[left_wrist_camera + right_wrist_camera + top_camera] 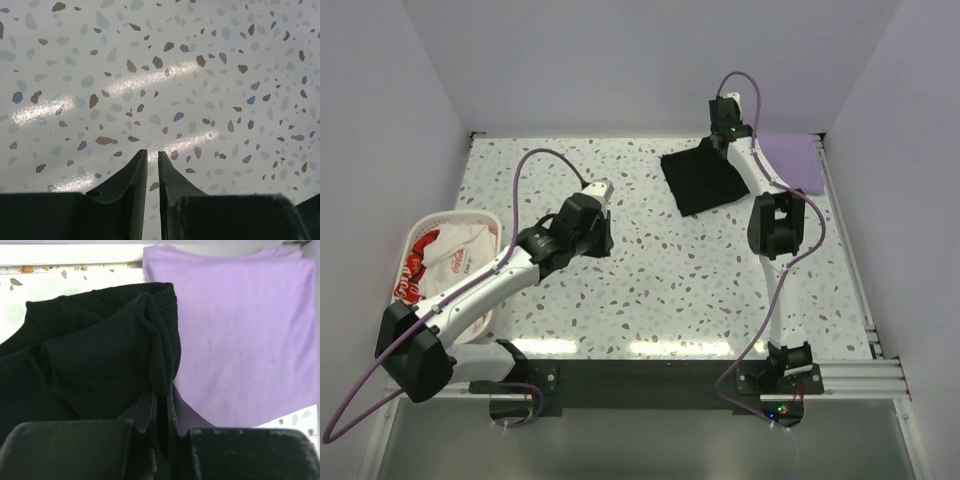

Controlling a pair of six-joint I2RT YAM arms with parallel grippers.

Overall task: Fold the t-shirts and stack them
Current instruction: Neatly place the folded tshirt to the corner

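While the right gripper has its fingers clamped tight on a bunched fold of the black t-shirt, the step in hand looks like stacking the black one onto the lavender t-shirt.

Black shirt sits at the far right of the table as a rough square patch. Its gripped end is lifted and wrinkled, just beside the lavender one; cannot tell if they overlap. Lavender is folded flat in the far right corner. The white t-shirt with red lettering lies crumpled in the basket at the left, not yet folded. The left gripper hovers over bare table, mid-left, well apart from all the shirts. Its fingers are nearly together with a thin slit between them and nothing in it.

How to do it well, as a judgement:
- Single pinch on soft cloth, so the free end will sag and the fold may fall open. Move slow and low.
- Lift just enough for the trailing edge to clear the lavender edge, otherwise it could shove or rumple that shirt.
- Carry the black shirt fully over the lavender and line up the edges and corners before lowering.
- Lay the trailing part down first, then the pinched end, so the cloth settles flat.
- Let go only once the fabric rests on the stack, and pull straight up so the fingers don't snag it.
- The left arm could pin a corner if the stack shifts.
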